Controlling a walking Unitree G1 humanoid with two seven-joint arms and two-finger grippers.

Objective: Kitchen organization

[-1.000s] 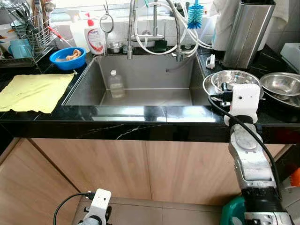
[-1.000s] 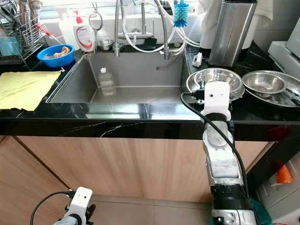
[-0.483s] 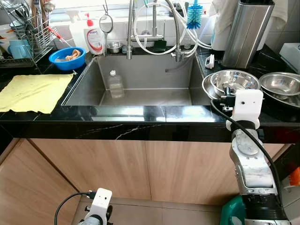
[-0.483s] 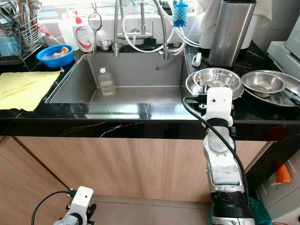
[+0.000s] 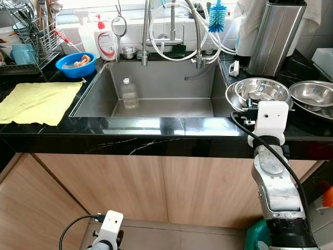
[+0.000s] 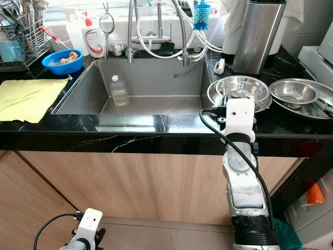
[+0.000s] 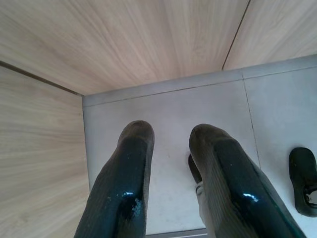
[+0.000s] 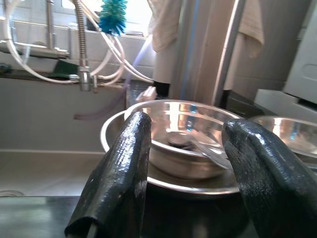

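Three steel bowls point(image 5: 261, 91), one blue bowl point(image 5: 75, 64), one bottle point(image 5: 128, 94) in the sink, one yellow cloth point(image 5: 39, 102).

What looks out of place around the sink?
A clear plastic bottle stands upright inside the sink, an odd place to keep it. Nothing looks spilled or broken. The right gripper is open in front of the steel bowls beside the sink.

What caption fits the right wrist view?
Open right claw facing stacked steel bowls beside the sink.
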